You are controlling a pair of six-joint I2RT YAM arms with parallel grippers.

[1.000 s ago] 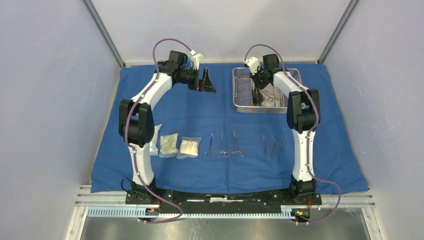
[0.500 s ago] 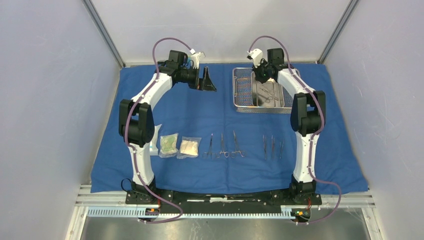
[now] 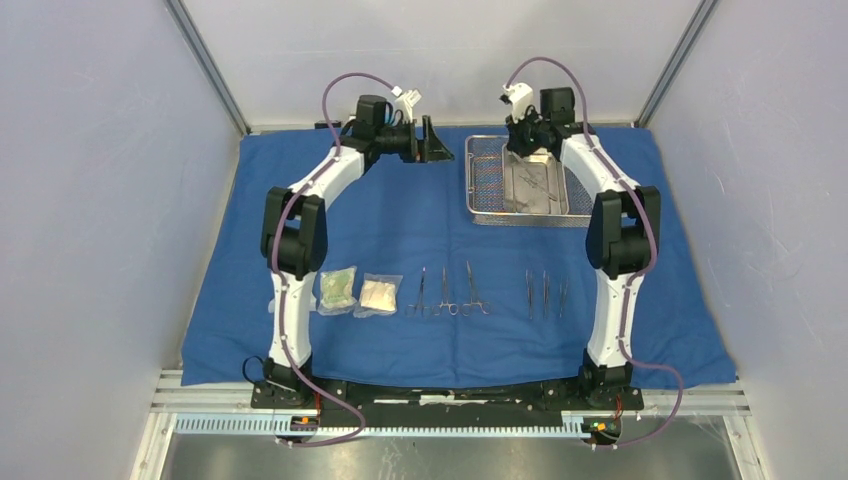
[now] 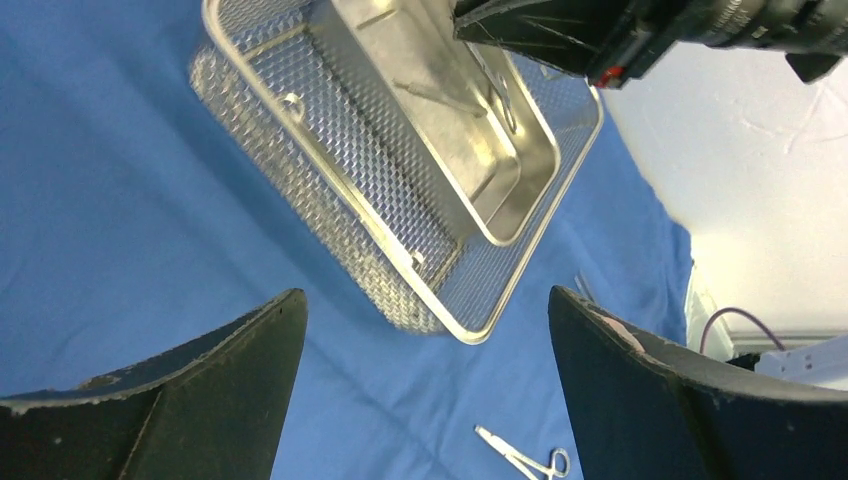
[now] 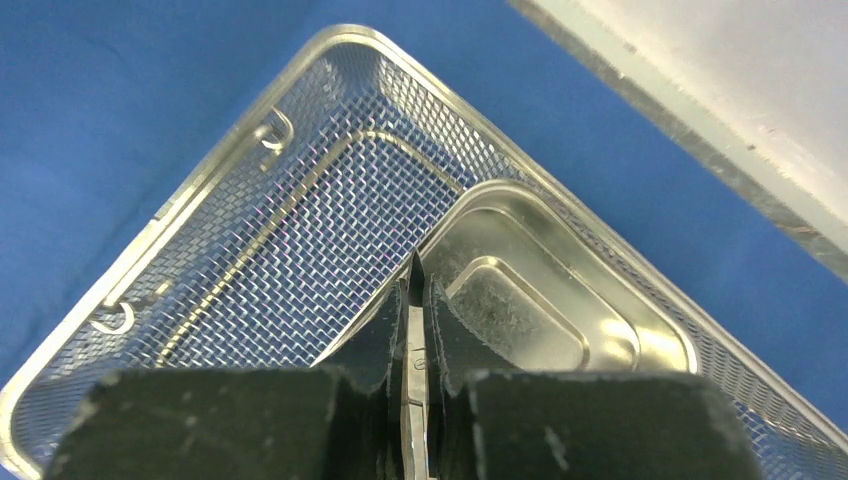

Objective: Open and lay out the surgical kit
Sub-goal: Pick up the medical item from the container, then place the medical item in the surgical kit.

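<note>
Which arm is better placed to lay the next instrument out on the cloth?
Right: the right hand is shut on a slim metal instrument over the mesh tray; the left hand is open, empty.

We see only a thin metal strip (image 5: 413, 365) between the right gripper (image 5: 416, 285)'s fingers (image 5: 372, 345); the edges cut off the tray (image 5: 250, 240).
</note>
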